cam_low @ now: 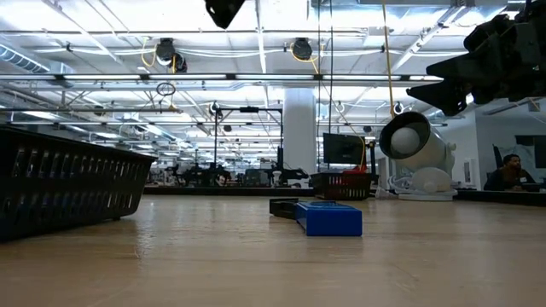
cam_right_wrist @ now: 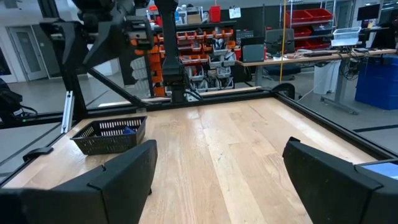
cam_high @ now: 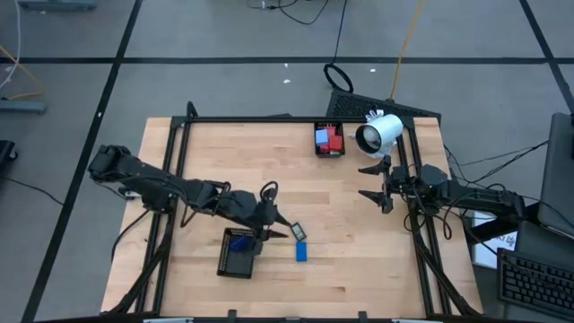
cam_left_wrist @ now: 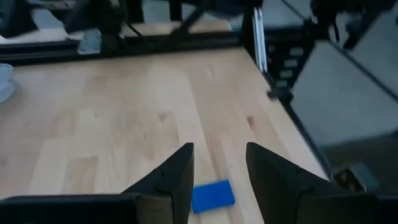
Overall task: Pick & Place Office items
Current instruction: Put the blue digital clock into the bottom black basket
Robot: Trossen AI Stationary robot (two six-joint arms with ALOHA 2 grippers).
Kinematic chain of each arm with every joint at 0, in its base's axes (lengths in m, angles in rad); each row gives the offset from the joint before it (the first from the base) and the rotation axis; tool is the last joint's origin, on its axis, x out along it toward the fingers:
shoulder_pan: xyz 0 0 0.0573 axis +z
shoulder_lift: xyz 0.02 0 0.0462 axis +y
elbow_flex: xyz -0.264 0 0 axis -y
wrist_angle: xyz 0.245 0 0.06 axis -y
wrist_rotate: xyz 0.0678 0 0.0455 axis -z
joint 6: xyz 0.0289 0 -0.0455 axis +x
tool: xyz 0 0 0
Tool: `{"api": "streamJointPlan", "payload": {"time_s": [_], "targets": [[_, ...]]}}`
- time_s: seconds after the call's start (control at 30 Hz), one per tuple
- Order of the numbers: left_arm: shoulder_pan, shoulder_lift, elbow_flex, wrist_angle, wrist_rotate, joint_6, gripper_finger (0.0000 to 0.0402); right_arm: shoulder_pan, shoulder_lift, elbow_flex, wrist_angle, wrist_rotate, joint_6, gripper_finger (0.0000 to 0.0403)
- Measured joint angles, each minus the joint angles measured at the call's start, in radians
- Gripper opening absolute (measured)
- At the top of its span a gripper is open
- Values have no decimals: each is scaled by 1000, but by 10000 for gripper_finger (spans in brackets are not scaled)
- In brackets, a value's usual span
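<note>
Wooden table (cam_high: 350, 224) with blue flat rectangle (cam_high: 301, 253), no legible writing.

Beyond my wooden table (cam_high: 269, 170) I look into a big open workshop. The floor (cam_high: 224, 85) is grey, crossed by dark lines, with cables trailing over it. Overhead, rows of ceiling lights (cam_low: 256, 60) run between white beams. A white pillar (cam_low: 299, 128) stands far off. Shelves with red bins (cam_right_wrist: 205, 43) line the far side, and a person (cam_low: 510, 173) sits at the right.
</note>
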Motion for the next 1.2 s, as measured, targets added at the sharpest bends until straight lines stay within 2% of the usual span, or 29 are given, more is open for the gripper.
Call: {"api": "streamJointPlan", "payload": {"time_s": [0.1,0.2,0.33,0.5,0.63,0.77,0.97,1.1,1.2], "targets": [[-1,13,0,-56,36,66,148,0,0,0,0,0,0,339],[-2,41,0,-94,50,112,170,0,0,0,0,0,0,337],[-1,93,0,-84,39,180,227,0,0,0,1,0,0,339],[1,201,0,3,16,349,303,0,0,0,1,0,0,340],[14,302,0,80,70,415,340,0,0,0,1,0,0,337],[29,373,0,136,76,392,350,0,0,0,2,0,0,338],[49,429,0,137,75,271,351,0,0,0,3,0,0,340],[21,434,0,142,69,288,351,0,0,0,3,0,0,337],[-3,427,0,169,15,311,351,0,0,0,3,0,0,338]]}}
